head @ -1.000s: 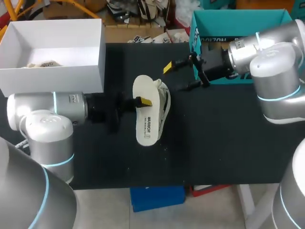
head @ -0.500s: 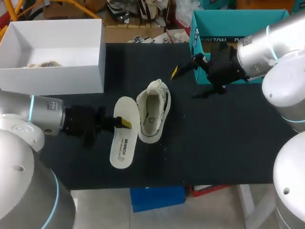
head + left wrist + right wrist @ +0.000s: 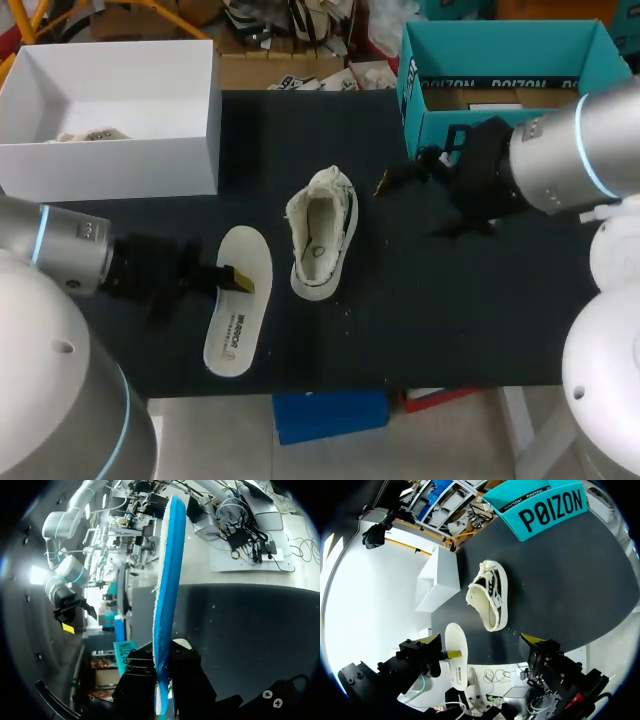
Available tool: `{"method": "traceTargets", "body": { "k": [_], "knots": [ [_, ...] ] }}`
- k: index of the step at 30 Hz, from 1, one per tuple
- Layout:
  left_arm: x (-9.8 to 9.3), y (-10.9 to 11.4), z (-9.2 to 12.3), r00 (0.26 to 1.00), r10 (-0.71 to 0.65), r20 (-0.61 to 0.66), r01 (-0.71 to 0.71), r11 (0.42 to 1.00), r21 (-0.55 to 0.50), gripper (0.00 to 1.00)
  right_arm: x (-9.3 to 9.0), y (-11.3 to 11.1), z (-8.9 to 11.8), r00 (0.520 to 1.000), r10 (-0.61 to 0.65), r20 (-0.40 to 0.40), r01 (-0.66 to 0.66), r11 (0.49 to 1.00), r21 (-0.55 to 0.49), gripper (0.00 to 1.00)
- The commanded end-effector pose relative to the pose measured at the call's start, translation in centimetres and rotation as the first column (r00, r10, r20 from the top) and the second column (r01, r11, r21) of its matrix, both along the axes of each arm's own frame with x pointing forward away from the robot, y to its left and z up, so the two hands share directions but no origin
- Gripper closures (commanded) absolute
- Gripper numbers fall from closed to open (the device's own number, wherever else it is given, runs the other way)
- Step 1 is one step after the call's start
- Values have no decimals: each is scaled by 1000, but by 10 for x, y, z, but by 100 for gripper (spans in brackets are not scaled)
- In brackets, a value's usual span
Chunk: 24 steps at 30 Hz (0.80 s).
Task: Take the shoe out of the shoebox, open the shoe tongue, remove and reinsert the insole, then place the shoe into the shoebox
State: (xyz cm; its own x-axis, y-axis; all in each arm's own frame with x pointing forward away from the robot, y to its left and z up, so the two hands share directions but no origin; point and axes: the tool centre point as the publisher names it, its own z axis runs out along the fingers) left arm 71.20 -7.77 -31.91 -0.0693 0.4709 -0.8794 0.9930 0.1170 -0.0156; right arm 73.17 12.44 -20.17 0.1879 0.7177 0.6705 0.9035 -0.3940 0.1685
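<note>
A cream canvas shoe (image 3: 320, 235) lies on the black table, its opening up and empty. To its left my left gripper (image 3: 238, 280) is shut on the edge of the white insole (image 3: 236, 318), held apart from the shoe. In the left wrist view the insole (image 3: 168, 580) stands edge-on between the shut fingers, blue underside showing. My right gripper (image 3: 415, 207) hangs open to the right of the shoe, nothing in it. In the right wrist view the shoe (image 3: 490, 595) and the insole (image 3: 456, 655) lie ahead of my open right gripper (image 3: 482, 640).
A white box (image 3: 150, 165) stands at the back left with some pale stuffing inside. A teal box (image 3: 500, 45) stands at the back right, just behind my right arm. The black table (image 3: 440, 320) ends near the front edge below the insole.
My left gripper has drawn the insole away from above the shoe, leftward and toward the table's front. My right gripper has moved toward the front.
</note>
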Motion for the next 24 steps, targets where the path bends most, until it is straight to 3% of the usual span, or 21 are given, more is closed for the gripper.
{"method": "traceTargets", "body": {
  "k": [1,10,24],
  "knots": [
    [-6,-2,-6,1000,-3,-17,3,1000,17,100,-15,-6,3,994,-78,79,80,996,-25,0],
    [-11,-16,-15,999,-37,-35,38,999,33,100,-20,-7,4,994,-73,86,76,996,-36,0],
    [21,-40,-18,959,-185,-213,208,974,88,100,-20,-7,4,994,-73,86,76,996,-36,0]
  ]
}}
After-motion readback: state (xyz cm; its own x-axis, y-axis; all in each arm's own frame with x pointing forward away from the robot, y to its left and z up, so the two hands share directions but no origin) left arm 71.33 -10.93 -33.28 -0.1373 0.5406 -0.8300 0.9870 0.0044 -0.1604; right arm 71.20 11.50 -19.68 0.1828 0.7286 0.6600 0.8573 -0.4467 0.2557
